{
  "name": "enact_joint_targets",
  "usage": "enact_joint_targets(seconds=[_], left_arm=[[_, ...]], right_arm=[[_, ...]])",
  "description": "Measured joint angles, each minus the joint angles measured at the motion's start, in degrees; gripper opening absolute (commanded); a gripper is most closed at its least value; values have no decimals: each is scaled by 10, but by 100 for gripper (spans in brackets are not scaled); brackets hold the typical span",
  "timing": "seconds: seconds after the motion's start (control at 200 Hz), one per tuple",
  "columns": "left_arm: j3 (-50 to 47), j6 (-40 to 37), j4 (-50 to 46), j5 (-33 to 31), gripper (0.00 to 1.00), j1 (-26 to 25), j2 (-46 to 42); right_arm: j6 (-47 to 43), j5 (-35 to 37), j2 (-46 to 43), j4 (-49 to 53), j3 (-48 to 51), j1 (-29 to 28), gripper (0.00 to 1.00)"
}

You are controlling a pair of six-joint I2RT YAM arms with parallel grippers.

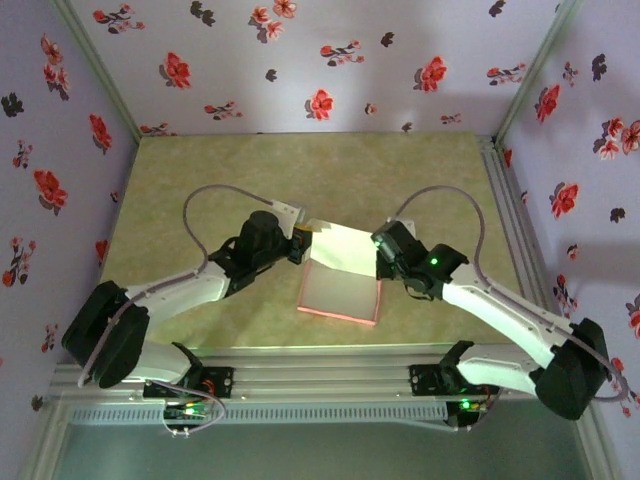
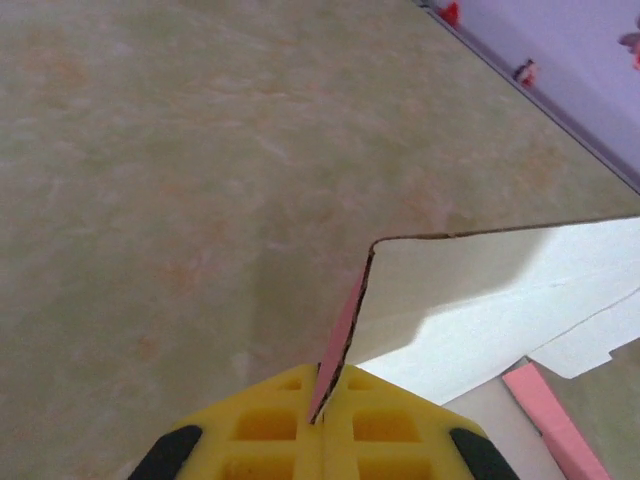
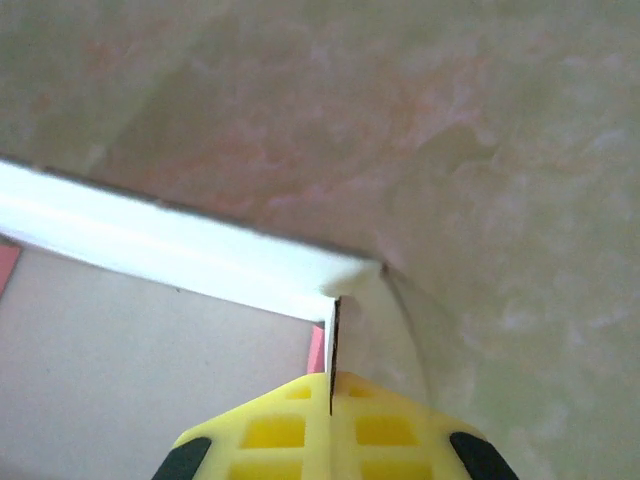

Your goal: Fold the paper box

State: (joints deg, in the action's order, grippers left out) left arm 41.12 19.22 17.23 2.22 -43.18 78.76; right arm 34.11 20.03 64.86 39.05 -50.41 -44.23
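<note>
The paper box (image 1: 341,275) lies in the middle of the table, pale grey-white inside with a salmon pink rim, its far panel raised. My left gripper (image 1: 300,248) is shut on the panel's left edge; in the left wrist view the pink-and-white card (image 2: 345,325) runs edge-on between the yellow fingers (image 2: 262,425), and the gripper (image 2: 322,415) holds it. My right gripper (image 1: 381,258) is shut on the right edge. The right wrist view shows the thin card edge (image 3: 333,345) pinched in the gripper (image 3: 331,405), with the white panel (image 3: 160,245) stretching left.
The table top (image 1: 200,190) is a mottled green-beige sheet with flowered walls on three sides. A metal rail (image 1: 320,385) runs along the near edge by the arm bases. The box's flat base (image 3: 150,370) lies between the two arms.
</note>
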Motion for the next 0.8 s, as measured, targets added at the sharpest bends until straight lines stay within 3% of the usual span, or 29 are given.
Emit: enact_joint_targets(seconds=[0.32, 0.8], left_arm=[[-54, 53, 189, -132, 0, -18, 30], [-84, 60, 432, -249, 0, -71, 153]], right_arm=[[4, 112, 5, -175, 28, -15, 0], [0, 184, -3, -381, 166, -28, 0]])
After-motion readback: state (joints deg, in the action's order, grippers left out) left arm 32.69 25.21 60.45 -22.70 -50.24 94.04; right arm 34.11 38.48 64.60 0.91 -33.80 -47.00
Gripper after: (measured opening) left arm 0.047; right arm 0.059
